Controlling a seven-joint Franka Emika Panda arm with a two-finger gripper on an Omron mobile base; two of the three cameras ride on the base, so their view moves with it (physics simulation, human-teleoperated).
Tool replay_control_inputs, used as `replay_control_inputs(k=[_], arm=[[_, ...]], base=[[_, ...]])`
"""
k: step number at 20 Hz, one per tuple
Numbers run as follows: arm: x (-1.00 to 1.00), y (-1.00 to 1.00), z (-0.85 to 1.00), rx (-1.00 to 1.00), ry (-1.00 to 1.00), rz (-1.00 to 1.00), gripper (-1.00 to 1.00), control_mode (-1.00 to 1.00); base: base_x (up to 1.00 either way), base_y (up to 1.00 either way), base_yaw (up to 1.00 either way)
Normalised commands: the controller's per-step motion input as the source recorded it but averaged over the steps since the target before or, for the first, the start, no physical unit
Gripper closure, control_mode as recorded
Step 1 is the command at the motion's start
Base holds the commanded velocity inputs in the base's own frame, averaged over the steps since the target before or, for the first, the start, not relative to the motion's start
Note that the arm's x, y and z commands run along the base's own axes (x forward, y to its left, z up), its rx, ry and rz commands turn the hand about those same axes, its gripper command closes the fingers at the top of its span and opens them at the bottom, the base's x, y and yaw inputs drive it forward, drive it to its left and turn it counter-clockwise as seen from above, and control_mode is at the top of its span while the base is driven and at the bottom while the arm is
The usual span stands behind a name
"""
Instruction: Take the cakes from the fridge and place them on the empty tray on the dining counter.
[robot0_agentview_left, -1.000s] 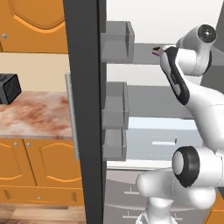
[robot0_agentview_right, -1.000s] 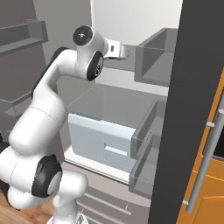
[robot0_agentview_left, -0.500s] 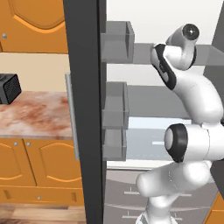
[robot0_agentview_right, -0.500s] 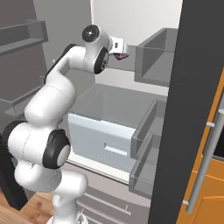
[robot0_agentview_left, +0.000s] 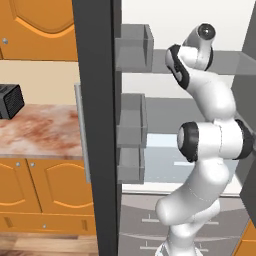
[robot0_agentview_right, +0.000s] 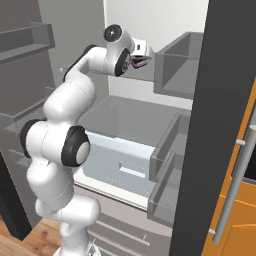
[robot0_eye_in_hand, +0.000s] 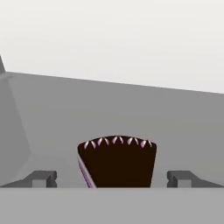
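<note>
Arm swung further left inside the fridge; gripper open around one chocolate cake slice. No writing legible.

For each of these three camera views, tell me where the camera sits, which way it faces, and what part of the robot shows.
Left base view: behind the arm on its left, facing the open grey fridge with white inside; the white arm rises at lower right.
Right base view: behind on its right, facing the same fridge; the arm rises at lower left, gripper by the dark chocolate cake slice with pink layer.
Hand view: on the hand, looking along the fingertips at that slice on a grey shelf.
Both base views share the arm and the fridge.
</note>
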Motion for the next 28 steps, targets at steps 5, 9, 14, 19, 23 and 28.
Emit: replay_control_inputs(k=[5,9,14,19,23,28], arm=[[0.11,-0.30,-0.07,0.00,0.05,-0.01,-1.00,-1.00],[0.04,-0.11,-0.19,0.00,0.05,-0.02,-1.00,-1.00],[0.38,0.01,-0.44,0.00,0.00,0.00,-1.00,-1.00],[0.39,0.01,-0.63,0.00,-0.03,0.00,-1.00,-1.00],[-0.10,0.00,-0.58,0.00,0.03,-0.06,-1.00,-1.00],[-0.11,0.00,-0.52,0.00,0.02,-0.10,-1.00,-1.00]], base=[[0.00,0.00,0.00],[0.00,0.00,0.00],[0.00,0.00,0.00],[0.00,0.00,0.00],[0.00,0.00,0.00],[0.00,0.00,0.00]])
